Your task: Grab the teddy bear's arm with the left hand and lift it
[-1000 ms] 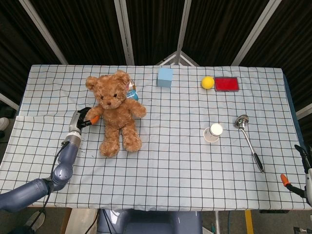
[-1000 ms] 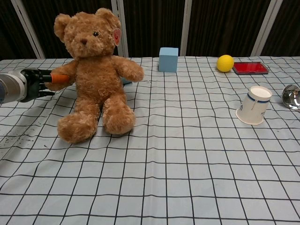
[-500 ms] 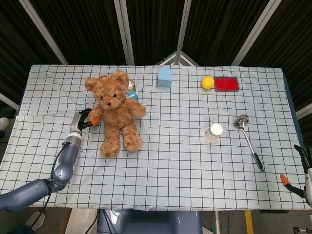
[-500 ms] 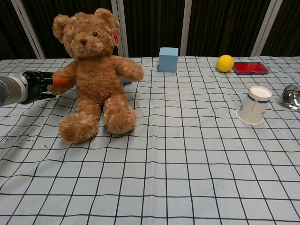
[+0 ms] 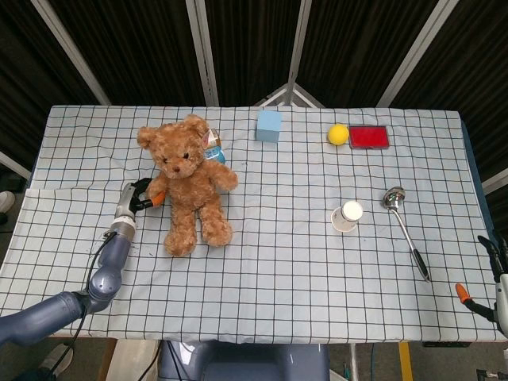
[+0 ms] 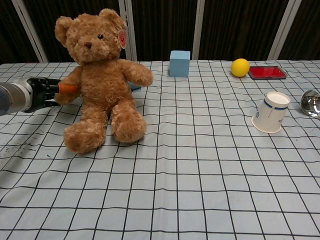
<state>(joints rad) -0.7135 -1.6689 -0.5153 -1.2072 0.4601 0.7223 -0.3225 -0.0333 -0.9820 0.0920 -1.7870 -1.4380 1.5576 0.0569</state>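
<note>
On the left side of the counter, the teddy bear sits upright, its arm gripped by the left hand. The chest view shows its feet on the cloth. Only the head view shows the right hand at the counter's edge; it is open and empty.

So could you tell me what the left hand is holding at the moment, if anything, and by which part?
The left hand grips the teddy bear by the end of its arm. The right hand holds nothing.
</note>
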